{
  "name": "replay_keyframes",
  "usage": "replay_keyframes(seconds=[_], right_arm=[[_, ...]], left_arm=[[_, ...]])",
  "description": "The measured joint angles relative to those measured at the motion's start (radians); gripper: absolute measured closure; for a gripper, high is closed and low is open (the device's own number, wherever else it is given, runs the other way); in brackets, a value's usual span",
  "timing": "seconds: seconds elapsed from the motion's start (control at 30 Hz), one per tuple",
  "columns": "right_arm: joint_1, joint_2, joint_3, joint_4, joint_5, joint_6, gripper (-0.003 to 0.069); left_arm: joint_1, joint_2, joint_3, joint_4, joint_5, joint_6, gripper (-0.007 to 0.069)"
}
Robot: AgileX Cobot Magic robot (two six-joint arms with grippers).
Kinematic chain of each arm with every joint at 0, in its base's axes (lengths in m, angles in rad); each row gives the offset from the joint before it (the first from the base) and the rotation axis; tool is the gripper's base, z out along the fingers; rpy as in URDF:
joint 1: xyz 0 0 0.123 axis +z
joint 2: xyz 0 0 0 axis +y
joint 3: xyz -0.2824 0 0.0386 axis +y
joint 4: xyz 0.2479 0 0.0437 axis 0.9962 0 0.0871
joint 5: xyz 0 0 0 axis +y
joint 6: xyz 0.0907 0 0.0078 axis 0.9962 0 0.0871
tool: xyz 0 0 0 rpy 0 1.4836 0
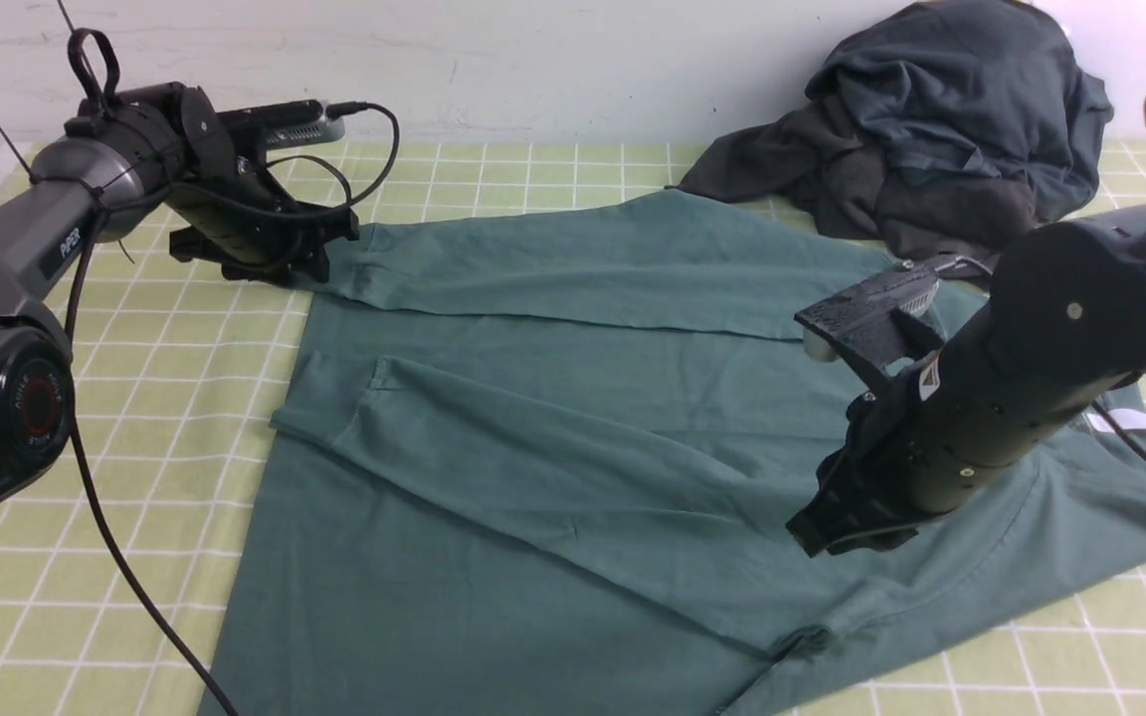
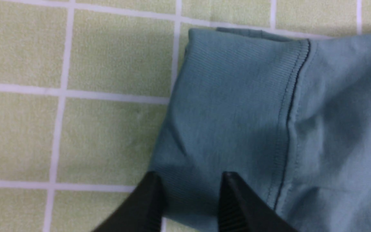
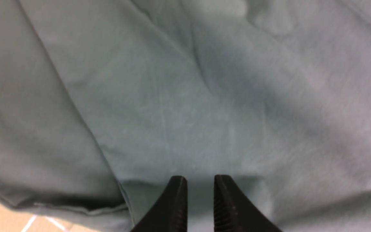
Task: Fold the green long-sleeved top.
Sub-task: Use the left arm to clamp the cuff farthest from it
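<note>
The green long-sleeved top (image 1: 553, 467) lies spread flat on the checked cloth, with both sleeves folded across its body. Its white neck label (image 1: 1130, 422) shows at the right, behind my right arm. My left gripper (image 1: 329, 254) is low at the far left. Its jaws (image 2: 190, 185) are open and straddle the ribbed cuff (image 2: 233, 96) of the upper sleeve. My right gripper (image 1: 810, 537) hovers over the right part of the body. Its jaws (image 3: 200, 183) stand narrowly apart above plain fabric (image 3: 179, 106) with nothing between them.
A heap of dark charcoal and slate-blue garments (image 1: 941, 129) lies at the back right, touching the top's far edge. The yellow-green checked tablecloth (image 1: 155, 418) shows to the left and along the front right. A wall (image 1: 573, 60) runs behind the table.
</note>
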State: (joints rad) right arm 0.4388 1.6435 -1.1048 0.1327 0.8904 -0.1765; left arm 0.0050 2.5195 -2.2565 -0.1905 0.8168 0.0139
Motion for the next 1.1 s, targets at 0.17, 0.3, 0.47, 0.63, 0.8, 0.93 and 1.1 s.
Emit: replay_keyframes(seconds=[0.17,0.3,0.47,0.63,0.8,0.93,1.1], right_arm=[[0.0,-0.032,0.0,-0.003,0.024,-0.001,0.0542],[0.0,-0.103,0.0,-0.007,0.075,-0.002,0.0542],[0.0,-0.174,0.0,-0.027,0.076,-0.003,0.0542],[0.0,-0.182,0.009,-0.03,0.06,-0.003,0.0542],[0.0,-0.182,0.05,-0.03,0.05,-0.007,0.0542],[0.0,-0.182,0.069,-0.03,0.049,-0.007,0.0542],[0.0,-0.182,0.07,-0.03,0.062,-0.01,0.0542]], left_arm=[[-0.001,0.001,-0.024,-0.004,0.044,0.044,0.0597],[-0.001,-0.028,-0.076,0.0,0.193,0.107,0.0625],[-0.001,-0.076,-0.106,0.025,0.225,0.119,0.062],[0.004,-0.031,-0.107,0.05,0.151,0.121,0.0482],[0.005,0.043,-0.107,0.076,0.091,0.116,0.0279],[0.003,0.057,-0.107,0.079,0.092,0.114,0.03],[-0.019,0.054,-0.123,0.102,0.145,0.129,0.0571]])
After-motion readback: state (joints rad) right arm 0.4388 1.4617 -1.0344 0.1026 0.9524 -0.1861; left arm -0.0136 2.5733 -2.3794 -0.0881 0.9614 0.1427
